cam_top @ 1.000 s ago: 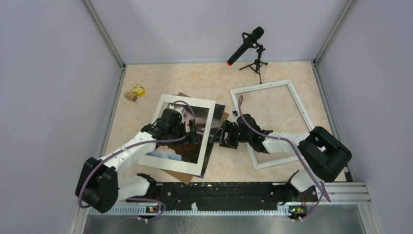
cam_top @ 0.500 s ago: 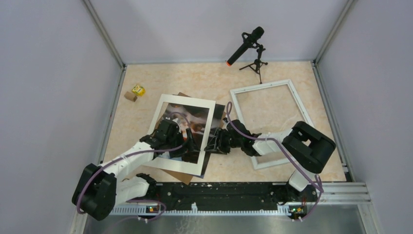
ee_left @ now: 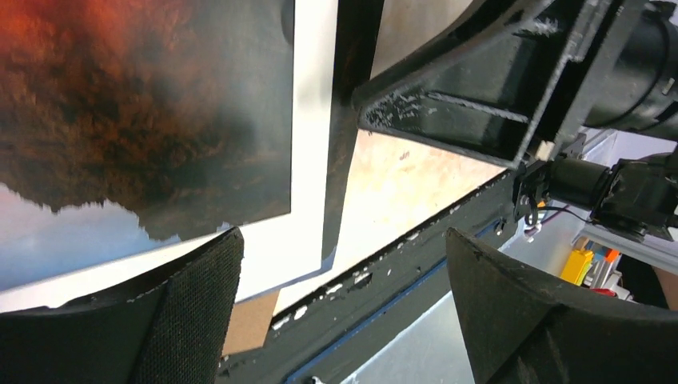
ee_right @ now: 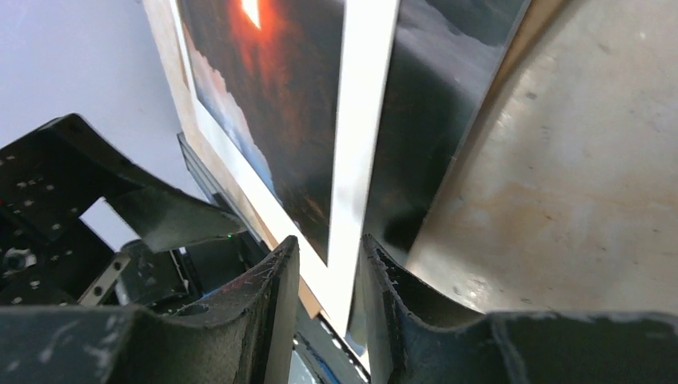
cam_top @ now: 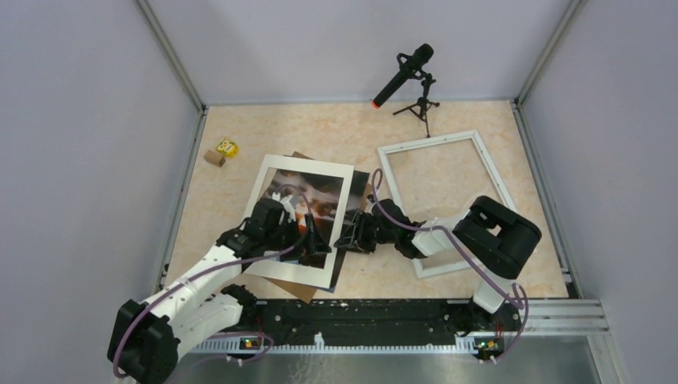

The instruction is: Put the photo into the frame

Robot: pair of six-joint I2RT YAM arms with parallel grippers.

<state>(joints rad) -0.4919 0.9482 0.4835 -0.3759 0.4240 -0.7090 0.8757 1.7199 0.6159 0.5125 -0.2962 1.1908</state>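
Observation:
The photo (cam_top: 308,196) lies under a flat white mat (cam_top: 300,272), and its dark right edge (cam_top: 357,192) sticks out past the mat. The white frame (cam_top: 428,142) lies flat to the right, with nothing in it. My left gripper (cam_top: 312,240) hovers wide open over the mat's near right corner; in the left wrist view the photo (ee_left: 120,104) and mat (ee_left: 312,120) lie beyond its fingers (ee_left: 200,304). My right gripper (ee_right: 329,240) straddles the mat's (ee_right: 364,120) right edge and the photo's (ee_right: 432,104) edge. Its jaws are narrow, with a gap still showing.
A brown backing board (cam_top: 294,290) lies beneath the mat and photo. A microphone on a small tripod (cam_top: 404,76) stands at the back. Two small blocks (cam_top: 221,152) sit at the far left. The black base rail (cam_top: 360,312) runs along the near edge.
My right gripper slid left onto the mat and photo edge while its jaws narrowed. My left gripper drew back toward the mat's near right corner, still wide open.

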